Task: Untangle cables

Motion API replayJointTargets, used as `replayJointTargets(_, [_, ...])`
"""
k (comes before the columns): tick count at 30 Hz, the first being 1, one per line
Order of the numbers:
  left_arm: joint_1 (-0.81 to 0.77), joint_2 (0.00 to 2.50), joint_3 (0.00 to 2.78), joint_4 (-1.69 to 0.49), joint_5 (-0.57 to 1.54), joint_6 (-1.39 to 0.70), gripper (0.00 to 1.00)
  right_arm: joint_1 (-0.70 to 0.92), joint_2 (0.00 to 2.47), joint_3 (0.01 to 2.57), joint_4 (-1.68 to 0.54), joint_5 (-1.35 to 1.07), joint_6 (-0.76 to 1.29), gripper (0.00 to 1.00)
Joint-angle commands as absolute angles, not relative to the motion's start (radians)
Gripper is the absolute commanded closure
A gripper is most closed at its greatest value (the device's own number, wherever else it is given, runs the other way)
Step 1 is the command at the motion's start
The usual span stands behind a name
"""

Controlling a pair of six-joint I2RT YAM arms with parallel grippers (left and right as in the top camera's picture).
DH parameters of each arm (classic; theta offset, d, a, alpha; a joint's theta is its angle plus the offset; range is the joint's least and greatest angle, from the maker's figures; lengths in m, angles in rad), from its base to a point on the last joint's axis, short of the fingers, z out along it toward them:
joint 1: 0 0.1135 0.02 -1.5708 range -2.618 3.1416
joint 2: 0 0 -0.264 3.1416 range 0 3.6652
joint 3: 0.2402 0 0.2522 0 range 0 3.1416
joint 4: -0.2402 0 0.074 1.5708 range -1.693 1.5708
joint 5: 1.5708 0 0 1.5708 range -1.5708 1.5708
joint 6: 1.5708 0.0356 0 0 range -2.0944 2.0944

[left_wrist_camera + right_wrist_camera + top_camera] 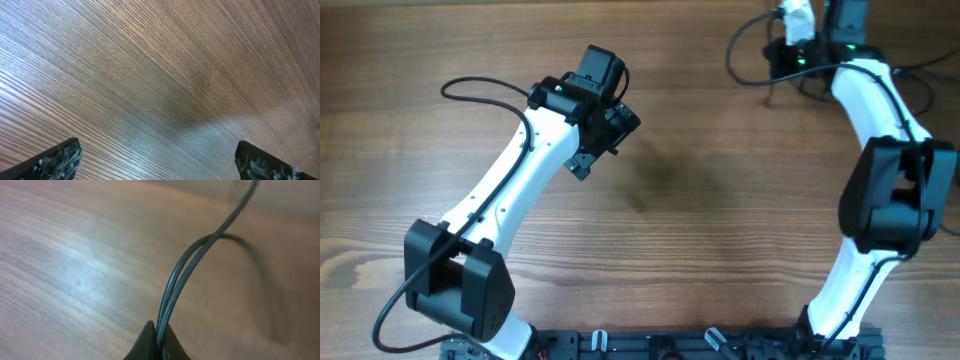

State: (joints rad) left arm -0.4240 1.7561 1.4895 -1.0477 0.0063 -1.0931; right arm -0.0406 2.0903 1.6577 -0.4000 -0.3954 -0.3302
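The cables (pixel 164 315) lie, it seems, at the table's (pixel 720 200) far right corner.

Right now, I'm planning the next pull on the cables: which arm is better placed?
Right, probably. The right gripper is shut on two strands of the cables; the left gripper hangs open above the table, holding nothing.

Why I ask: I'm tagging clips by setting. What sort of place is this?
Probably a robotics lab bench, not a home: a left arm and right arm mounted on a rail at the edge of a wood-grain table, the right end effector pinching a thin black cable.
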Motion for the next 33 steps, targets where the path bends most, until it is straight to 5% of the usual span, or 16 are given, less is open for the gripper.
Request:
replayJointTargets(1, [-0.425, 1.764, 1.489, -1.048, 0.01, -1.077, 0.0, 0.012, 1.911, 1.671, -0.354, -0.207, -0.481, 0.96])
replayJointTargets(7, [-0.425, 1.764, 1.489, -1.048, 0.01, -1.077, 0.0, 0.002, 1.895, 1.667, -0.329, -0.153, -0.433, 0.96])
replayJointTargets(16, [-0.425, 1.764, 1.489, -1.048, 0.01, -1.077, 0.0, -0.187, 1.943, 1.661, -0.321, -0.406, 0.013, 0.96])
replayJointTargets(27, [-0.425, 1.764, 1.489, -1.048, 0.01, -1.077, 0.0, -0.273, 2.12, 1.66, -0.419, -0.417, 0.03, 0.95])
replayJointTargets(31, [-0.425, 1.764, 1.489, -1.048, 0.01, -1.077, 0.0, -0.273, 2.176, 1.66, -0.444, -0.416, 0.03, 0.62])
replayJointTargets(32, [-0.425, 1.764, 1.489, -1.048, 0.01, -1.077, 0.0, -0.273, 2.183, 1.66, -0.451, -0.416, 0.03, 0.48])
replayJointTargets(33, [-0.425, 1.764, 1.489, -1.048, 0.01, -1.077, 0.0, -0.273, 2.185, 1.66, -0.462, -0.417, 0.03, 0.15])
